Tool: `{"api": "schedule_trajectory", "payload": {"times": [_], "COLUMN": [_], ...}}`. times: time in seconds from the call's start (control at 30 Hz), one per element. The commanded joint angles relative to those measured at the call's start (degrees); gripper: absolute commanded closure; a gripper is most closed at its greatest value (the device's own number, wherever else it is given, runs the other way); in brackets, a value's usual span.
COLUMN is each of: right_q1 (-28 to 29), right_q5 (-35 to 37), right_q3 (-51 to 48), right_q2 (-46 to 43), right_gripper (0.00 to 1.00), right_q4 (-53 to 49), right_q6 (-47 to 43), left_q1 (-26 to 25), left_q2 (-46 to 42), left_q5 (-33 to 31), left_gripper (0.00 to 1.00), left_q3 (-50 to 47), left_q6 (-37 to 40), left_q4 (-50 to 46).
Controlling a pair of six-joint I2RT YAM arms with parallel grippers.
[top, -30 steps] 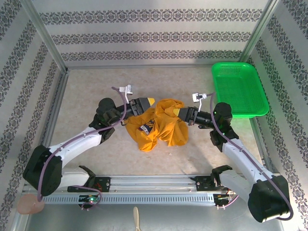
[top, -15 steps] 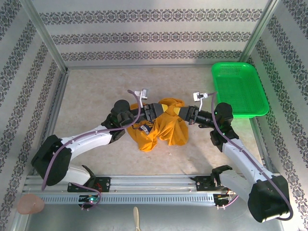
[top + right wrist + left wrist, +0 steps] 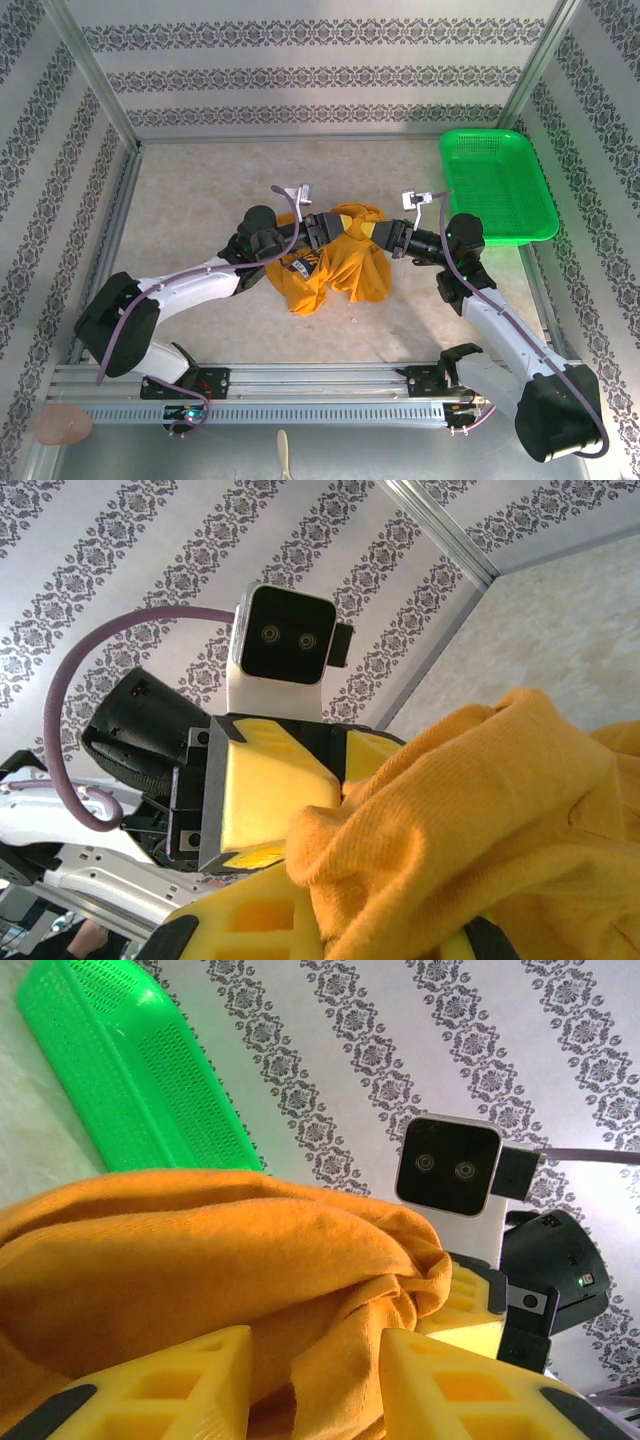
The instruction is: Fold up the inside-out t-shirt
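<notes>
The inside-out t-shirt (image 3: 330, 262) lies crumpled in a mustard-orange heap at the table's middle, its dark print (image 3: 305, 265) facing up on the left side. My right gripper (image 3: 374, 236) is shut on the heap's upper right edge, with cloth bunched between its yellow fingers (image 3: 250, 920). My left gripper (image 3: 343, 224) reaches in from the left, almost nose to nose with the right one. Its jaws stand apart around a hanging fold of the t-shirt (image 3: 330, 1360); the fingers (image 3: 170, 1380) do not pinch it.
A green plastic basket (image 3: 497, 185) stands at the back right, also seen behind the cloth as the basket (image 3: 130, 1080). Patterned walls enclose the table on three sides. A metal rail (image 3: 320, 385) runs along the near edge.
My left gripper has swung right from the shirt's upper left edge to its top, close to the right gripper, and its jaws have narrowed. The right arm has stayed put.
</notes>
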Motion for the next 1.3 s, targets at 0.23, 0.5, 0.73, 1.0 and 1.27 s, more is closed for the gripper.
{"api": "schedule_trajectory", "payload": {"times": [0.23, 0.5, 0.73, 1.0, 1.27], "right_q1": [-2.19, 0.73, 0.62, 1.36, 12.31], "right_q5": [3.43, 12.74, 16.09, 22.18, 30.16], "right_q3": [-3.84, -13.47, -11.66, 1.32, 10.91], "right_q2": [-1.86, -2.05, -3.07, -17.56, -7.62], "right_gripper": [0.31, 0.23, 0.27, 0.25, 0.18], "right_q4": [-0.17, -5.33, -10.17, -35.14, -35.1], "right_q6": [-1.65, -9.78, -10.09, -16.04, -19.93], "left_q1": [-0.91, -0.86, -1.09, -1.21, -2.03], "left_q2": [-1.34, -3.44, -4.44, -6.71, -5.32], "left_q5": [-1.41, -3.03, -5.11, -11.57, -11.22], "left_gripper": [1.0, 1.0, 1.0, 1.0, 1.0], "left_q3": [3.69, 16.65, 27.52, 24.82, 25.76], "left_q6": [0.09, 2.68, 5.28, 8.92, 9.06], "left_q4": [1.67, -17.69, -34.8, -40.73, -40.65]}}
